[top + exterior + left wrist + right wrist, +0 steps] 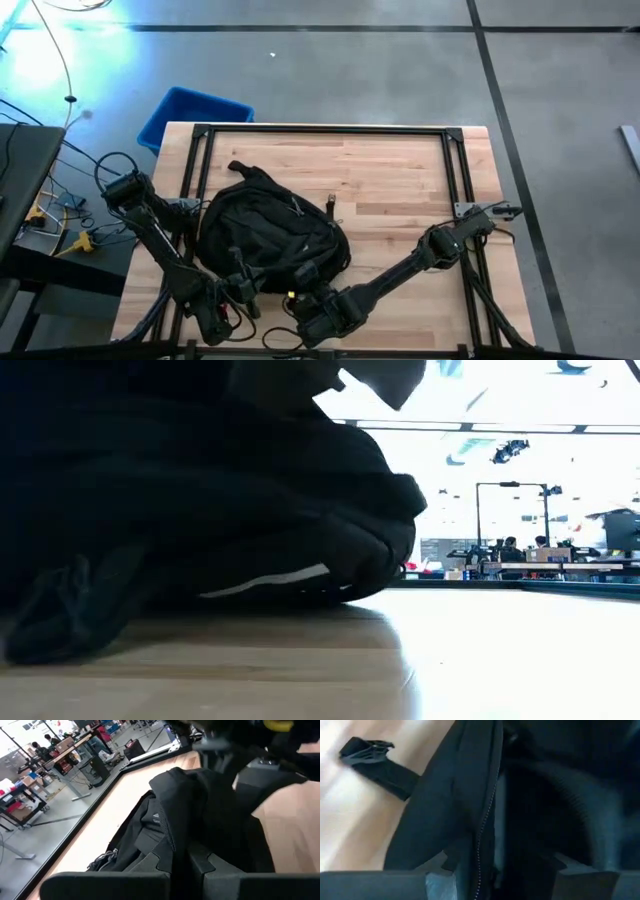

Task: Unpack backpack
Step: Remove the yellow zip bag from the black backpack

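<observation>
The black backpack point(265, 232) lies flat on the left half of the table, its top loop toward the far left, and it fills the left of the low view point(200, 510). My left gripper point(238, 292) is at the pack's near edge, shut on black fabric point(180, 870). My right gripper point(305, 300) is at the near edge just to the right of it. It is open in the right wrist view point(500, 875), with the pack's zipper edge point(481, 837) between its fingers. A loose strap with a buckle point(367, 750) lies on the wood beside the pack. My left gripper pinches a raised fold of the backpack's fabric point(181, 847) between its two fingers, at the pack's near edge. It comes in low from the table's near side. The rest of the pack lies on the table. I cannot tell whether my right gripper touches the zipper edge between its fingers.
A blue plastic bin point(192, 112) stands on the floor past the table's far left corner. A black frame point(320, 130) runs around the tabletop. The right half of the table point(420, 190) is bare wood. People and benches show far behind in the low view.
</observation>
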`<state>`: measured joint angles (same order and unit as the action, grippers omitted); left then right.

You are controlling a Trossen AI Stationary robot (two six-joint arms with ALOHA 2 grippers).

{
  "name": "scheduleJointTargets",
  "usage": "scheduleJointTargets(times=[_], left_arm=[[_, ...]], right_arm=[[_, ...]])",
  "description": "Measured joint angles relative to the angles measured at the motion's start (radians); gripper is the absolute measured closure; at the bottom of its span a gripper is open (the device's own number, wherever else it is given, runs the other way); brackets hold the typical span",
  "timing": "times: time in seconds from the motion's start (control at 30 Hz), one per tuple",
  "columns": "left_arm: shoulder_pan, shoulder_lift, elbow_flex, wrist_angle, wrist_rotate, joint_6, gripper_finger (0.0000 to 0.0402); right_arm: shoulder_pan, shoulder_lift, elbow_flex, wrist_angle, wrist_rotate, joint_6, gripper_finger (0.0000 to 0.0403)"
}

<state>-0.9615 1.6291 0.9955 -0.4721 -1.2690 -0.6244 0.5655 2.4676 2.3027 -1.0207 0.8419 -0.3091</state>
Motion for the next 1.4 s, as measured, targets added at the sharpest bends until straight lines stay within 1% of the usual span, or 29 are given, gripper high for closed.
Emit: scheduleJointTargets(times=[0.1, 0.23, 0.3, 0.43, 0.5, 0.57, 0.67, 0.73, 0.87, 1.0, 1.2, 1.3, 1.4], left_arm=[[0.0, 0.0, 0.0, -0.001, -0.002, -0.005, 0.0401], [-0.001, 0.0, 0.0, -0.001, -0.045, -0.018, 0.0401], [-0.009, 0.0, 0.0, 0.0, -0.087, -0.018, 0.0401], [-0.043, 0.0, 0.0, 0.011, -0.205, 0.016, 0.0401], [-0.061, 0.0, 0.0, 0.029, -0.249, 0.037, 0.0401], [-0.075, 0.0, 0.004, 0.03, -0.279, 0.054, 0.0401], [-0.083, 0.0, 0.015, 0.031, -0.281, 0.08, 0.0401], [-0.083, 0.0, 0.018, 0.031, -0.278, 0.087, 0.0401], [-0.082, 0.0, 0.018, 0.022, -0.259, 0.086, 0.0402], [-0.078, 0.0, 0.018, 0.02, -0.255, 0.081, 0.0402], [-0.079, 0.0, 0.018, 0.02, -0.252, 0.079, 0.0402], [-0.078, 0.0, 0.018, 0.021, -0.253, 0.079, 0.0402], [-0.078, 0.0, 0.019, 0.022, -0.257, 0.079, 0.0402]], right_arm=[[0.003, 0.0, 0.052, 0.002, 0.019, -0.021, 0.0276], [0.011, -0.029, 0.041, 0.057, 0.003, -0.01, 0.0276], [0.01, -0.033, 0.041, 0.058, -0.016, 0.044, 0.0276], [-0.019, -0.018, 0.041, 0.013, -0.046, 0.139, 0.0277], [-0.036, 0.008, 0.041, -0.001, -0.063, 0.143, 0.0277], [-0.052, 0.037, 0.039, -0.008, -0.068, 0.092, 0.0277], [-0.066, 0.074, 0.039, -0.008, -0.058, -0.022, 0.0277], [-0.069, 0.093, 0.039, -0.019, -0.047, -0.06, 0.0277], [-0.078, 0.112, 0.039, -0.062, -0.042, -0.073, 0.027], [-0.089, 0.124, 0.039, -0.043, -0.045, -0.076, 0.0248], [-0.117, 0.142, 0.039, 0.04, -0.024, -0.117, 0.0204], [-0.128, 0.149, 0.038, 0.125, -0.012, -0.122, 0.02], [-0.146, 0.15, 0.037, 0.216, -0.036, -0.126, 0.0203]])
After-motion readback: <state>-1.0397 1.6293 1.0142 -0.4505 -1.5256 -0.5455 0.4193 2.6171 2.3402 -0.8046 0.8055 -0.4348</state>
